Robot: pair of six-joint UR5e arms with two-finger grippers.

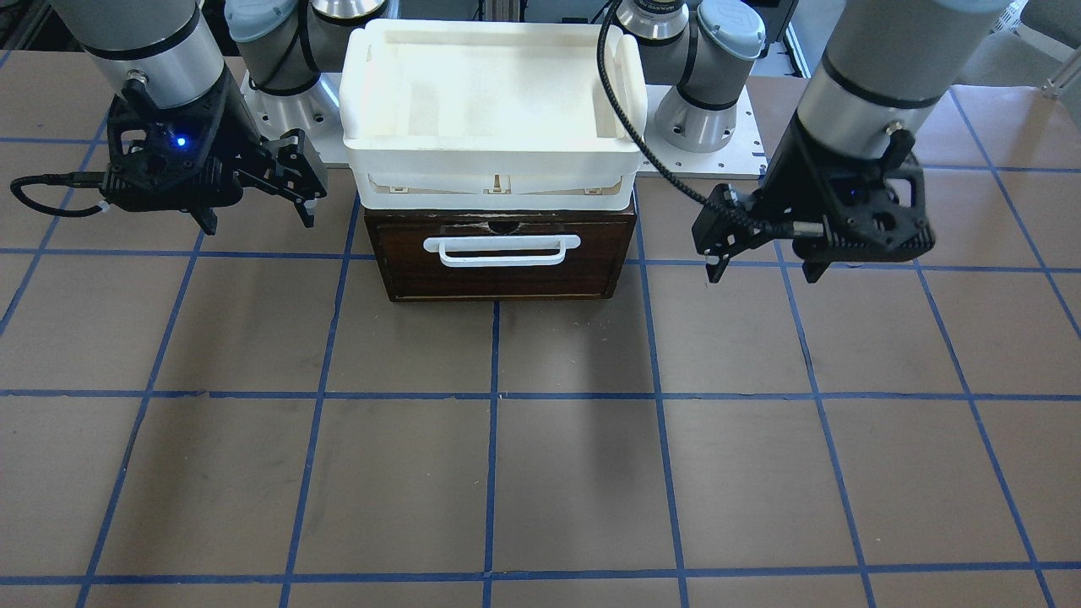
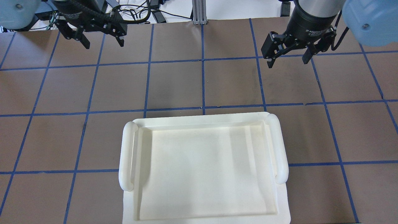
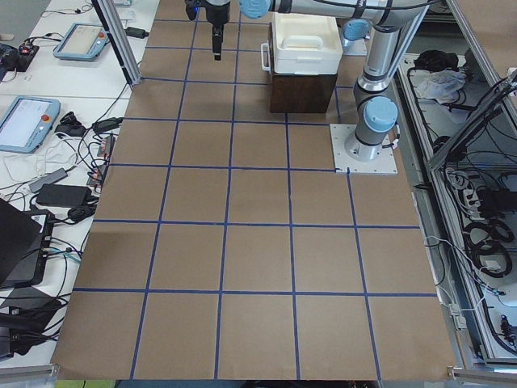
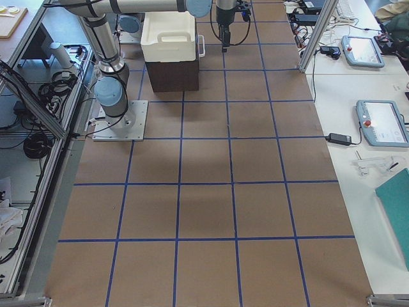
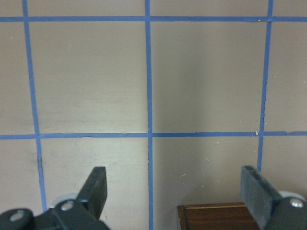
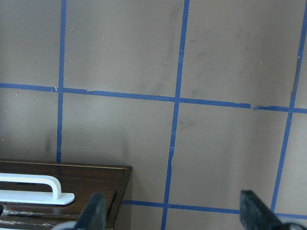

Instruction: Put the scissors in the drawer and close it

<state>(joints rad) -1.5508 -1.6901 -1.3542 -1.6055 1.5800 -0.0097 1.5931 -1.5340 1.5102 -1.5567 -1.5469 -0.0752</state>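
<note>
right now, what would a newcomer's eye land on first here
The white tray stacked on the dark brown drawer, at the robot's side of the table, draws the eye first. The drawer looks shut, its white bar handle facing outward. The left claw and right claw hover open on either side of it, holding nothing, and no scissors show in any view.

A robotics lab: taped grid table (image 3: pixel 258 259), teach pendants (image 4: pixel 381 121).

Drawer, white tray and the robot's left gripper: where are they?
drawer (image 1: pixel 498 283), front-facing view, lower part of its dark front.
white tray (image 1: pixel 494 162), front-facing view, its front wall.
left gripper (image 1: pixel 764 270), front-facing view, midway between its fingertips.
</note>
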